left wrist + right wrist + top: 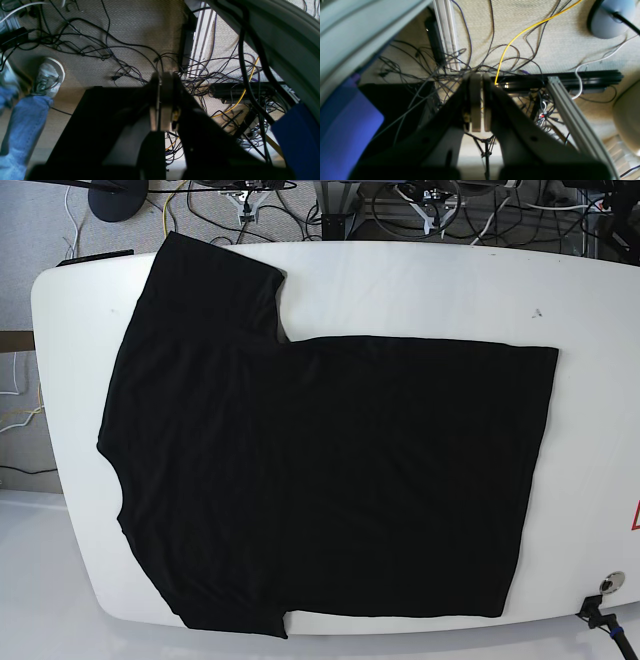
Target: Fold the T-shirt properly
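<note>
The black T-shirt [330, 470] lies spread flat on the white table [420, 290]. Its two short sleeves are at the left and its straight hem is at the right. Neither gripper shows in the base view. In the left wrist view, my left gripper [160, 77] is shut with nothing between its pads, off the table and looking down at the floor. In the right wrist view, my right gripper [481, 76] is also shut and empty above the floor. The shirt does not show clearly in either wrist view.
Tangled cables [120, 50] cover the carpet, with a yellow cable [520, 32] and aluminium frame bars [570, 110]. A person's jeans leg and grey sneaker [47, 77] stand at the left. A blue object [297, 140] sits by the table's edge [287, 37]. A small black clip [600, 610] is at the table's front right.
</note>
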`<state>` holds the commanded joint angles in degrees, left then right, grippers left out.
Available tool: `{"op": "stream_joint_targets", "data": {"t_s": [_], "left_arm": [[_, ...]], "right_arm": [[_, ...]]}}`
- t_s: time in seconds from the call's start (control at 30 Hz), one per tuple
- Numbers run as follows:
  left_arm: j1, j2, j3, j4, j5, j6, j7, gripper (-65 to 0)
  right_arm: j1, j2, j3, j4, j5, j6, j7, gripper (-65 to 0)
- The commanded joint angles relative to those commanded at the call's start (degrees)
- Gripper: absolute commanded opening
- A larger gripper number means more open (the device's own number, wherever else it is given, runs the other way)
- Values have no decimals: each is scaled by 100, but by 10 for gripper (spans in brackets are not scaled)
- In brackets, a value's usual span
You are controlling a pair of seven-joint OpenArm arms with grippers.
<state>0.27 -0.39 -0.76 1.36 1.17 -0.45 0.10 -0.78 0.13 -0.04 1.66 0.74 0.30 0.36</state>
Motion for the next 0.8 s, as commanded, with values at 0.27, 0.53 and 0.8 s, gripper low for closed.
{"op": "stream_joint_targets", "data": {"t_s": [0.27,0.53,0.8], "left_arm": [[-38,-40,2,-31,12,-13,-21,-650],[5,-32,13,-39,44,-20,-58,-650],[399,-241,174,576,49,-18,-18,-650]], "right_arm": [[-139,19,-16,10,4,-13,-26,-646],[-422,36,-5,88,33,15,-48,-646],[-951,268,-5,506,25,65,-14,-649]]}}
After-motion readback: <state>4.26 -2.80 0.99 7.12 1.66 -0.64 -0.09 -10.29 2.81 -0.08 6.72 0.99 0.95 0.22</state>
